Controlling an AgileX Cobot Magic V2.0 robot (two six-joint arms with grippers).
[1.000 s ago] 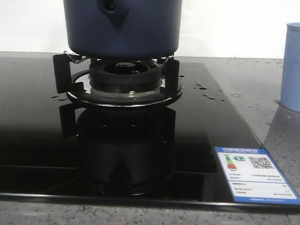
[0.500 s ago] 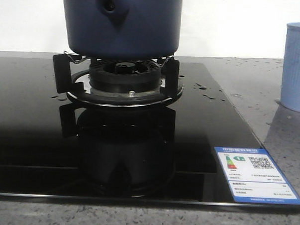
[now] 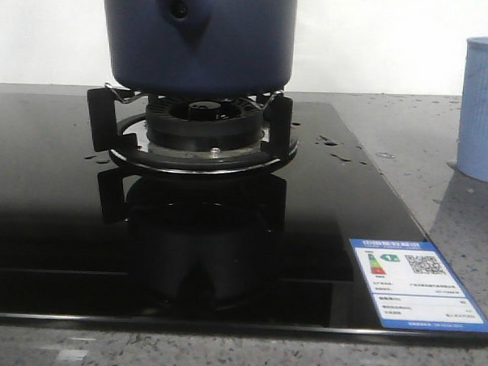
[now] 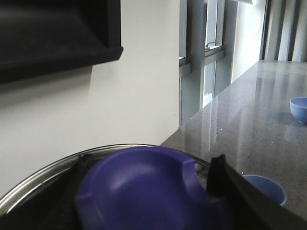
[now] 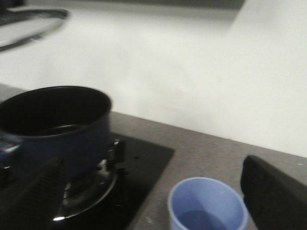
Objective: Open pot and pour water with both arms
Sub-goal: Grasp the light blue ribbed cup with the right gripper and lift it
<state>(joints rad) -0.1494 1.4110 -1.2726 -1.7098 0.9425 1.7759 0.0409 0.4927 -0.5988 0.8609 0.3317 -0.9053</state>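
Resting on the burner support of the black cooktop, the pot is seen uncovered. The lid is gripped by its blue knob in the closed left hand and held aloft, so that the opening is kept clear. The right hand is spread open, empty, between pot and pale blue cup on the counter, presumably for grasping the cup.

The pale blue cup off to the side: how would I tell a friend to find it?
Start at the black glass hob, where the dark navy pot sits on the burner stand. Look to the right, past the hob's edge, onto the grey speckled counter. The cup stands there alone: smaller, pale blue and ribbed, while the pot is dark and smooth.
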